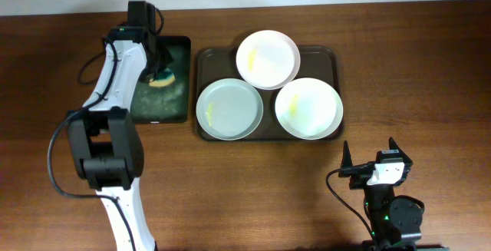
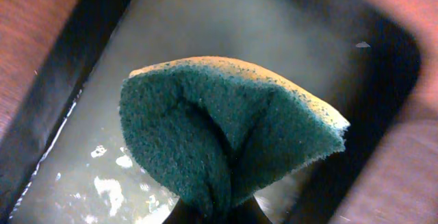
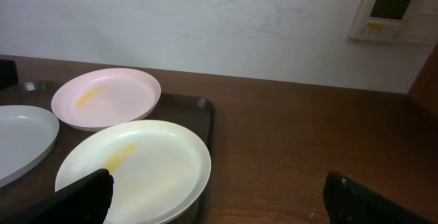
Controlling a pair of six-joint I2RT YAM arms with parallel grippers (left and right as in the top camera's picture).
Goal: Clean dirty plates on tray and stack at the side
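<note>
Left gripper point(image 1: 159, 65) hangs over the small black-green rectangular bin point(image 1: 165, 109), which sits just left of the large dark brown rectangular tray point(image 1: 331, 57), and it pinches a folded green-and-yellow sponge point(image 2: 226, 142) by its lower edge. Under the sponge the bin's bottom looks cloudy and wet. All three round white shallow plates lie on the tray: one point(image 1: 267, 59) at its far middle, overlapping the rims of the other two, one point(image 1: 229, 109) at its near left and one point(image 1: 308, 108) at its near right. Yellowish smears show on the far and the near-right plates; the near-left one looks greyish and has a yellowish smear too. Right gripper point(image 3: 226, 207) sits well above the brown wooden table point(image 1: 430, 90), near the tray's near right corner, its fingers spread wide and holding nothing.
</note>
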